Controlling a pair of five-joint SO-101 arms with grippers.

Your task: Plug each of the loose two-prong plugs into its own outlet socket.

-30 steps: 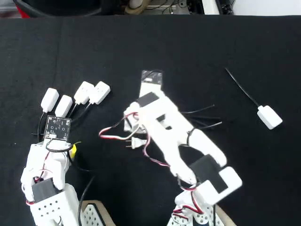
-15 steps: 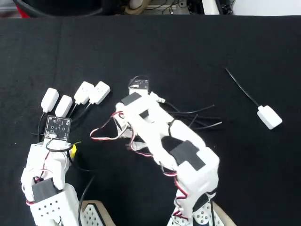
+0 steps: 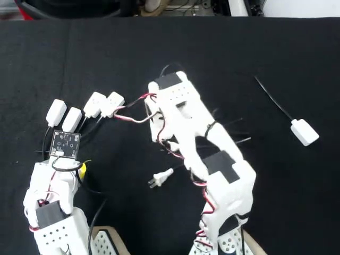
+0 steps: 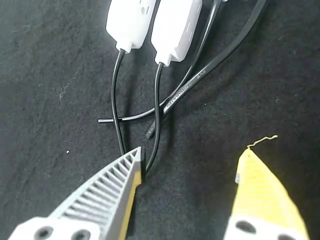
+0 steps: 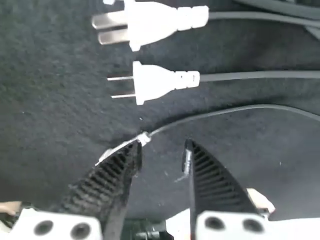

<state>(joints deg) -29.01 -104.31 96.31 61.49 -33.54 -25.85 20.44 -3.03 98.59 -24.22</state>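
Note:
Four white outlet sockets lie in a row at the left [image 3: 56, 112] [image 3: 71, 119] [image 3: 94, 104] [image 3: 112, 103], and a fifth socket [image 3: 304, 132] lies far right. One white two-prong plug [image 3: 161, 178] rests on the black cloth beside the right arm [image 3: 183, 114]. Two more plugs [image 5: 150, 20] [image 5: 155, 80] lie side by side ahead of my right gripper [image 5: 161, 152], which is open over a thin cable [image 5: 215, 112]. My left gripper [image 4: 192, 152] is open and empty above black cables, a short way from two sockets [image 4: 130, 20] [image 4: 175, 25].
Black socket cables [image 4: 190, 85] cross and tangle under the left gripper. More black cables [image 3: 234, 133] trail out to the right of the right arm. The table's far edge [image 3: 170, 16] borders clutter behind.
The right arm has shifted slightly to the right and lifted a little. A plug now lies uncovered in front of it. The left arm has kept still.

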